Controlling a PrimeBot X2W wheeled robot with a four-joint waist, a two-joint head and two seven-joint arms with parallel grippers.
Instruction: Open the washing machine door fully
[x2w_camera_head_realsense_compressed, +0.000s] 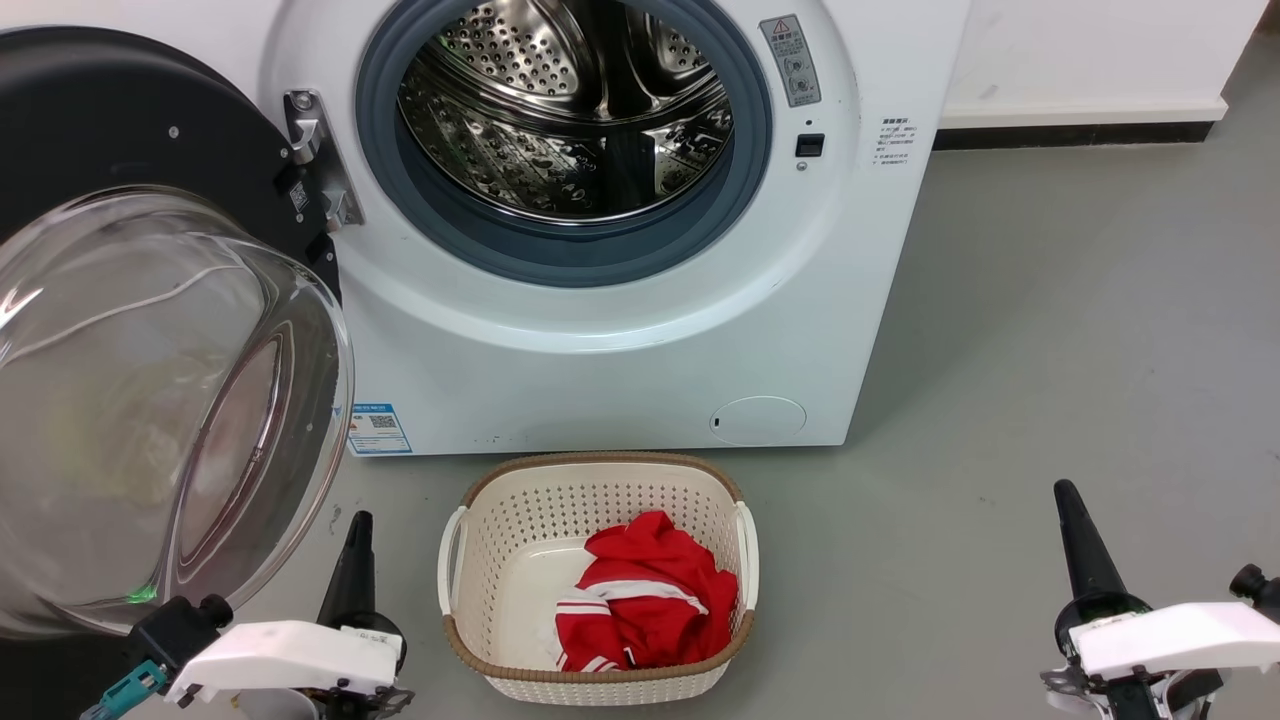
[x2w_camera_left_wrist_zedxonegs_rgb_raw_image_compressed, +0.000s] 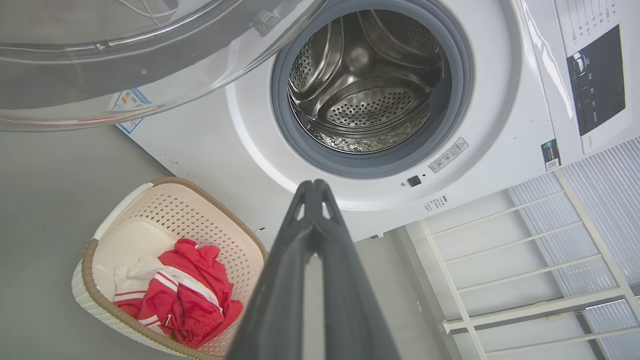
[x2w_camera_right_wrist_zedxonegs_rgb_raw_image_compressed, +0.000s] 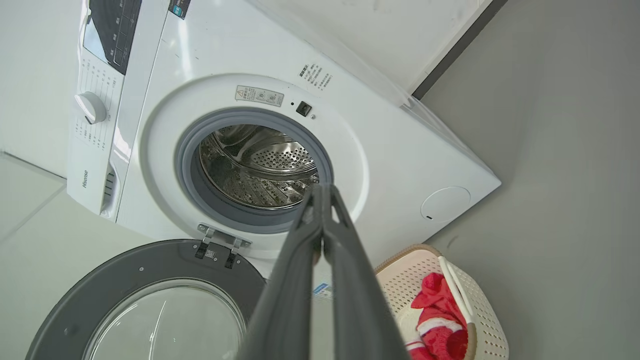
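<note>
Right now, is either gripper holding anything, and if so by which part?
Nothing is held. The left gripper and the right gripper are both shut and empty.

I am working in a laundry corner, home-like but bare. A white front-loading washing machine (x2w_camera_head_realsense_compressed: 600, 390) stands against a plain white wall (x2w_camera_head_realsense_compressed: 1080, 50). Its steel drum (x2w_camera_head_realsense_compressed: 570, 110) is in view, and a dial (x2w_camera_right_wrist_zedxonegs_rgb_raw_image_compressed: 92, 106) and a dark control panel (x2w_camera_right_wrist_zedxonegs_rgb_raw_image_compressed: 112, 30) sit along its top. Just in front of the machine a cream perforated basket (x2w_camera_head_realsense_compressed: 600, 500) stands on the smooth grey floor (x2w_camera_head_realsense_compressed: 1050, 350), holding a red and white garment (x2w_camera_head_realsense_compressed: 650, 590). Beside the machine a dark skirting strip (x2w_camera_head_realsense_compressed: 1070, 133) runs along the wall's foot.
</note>
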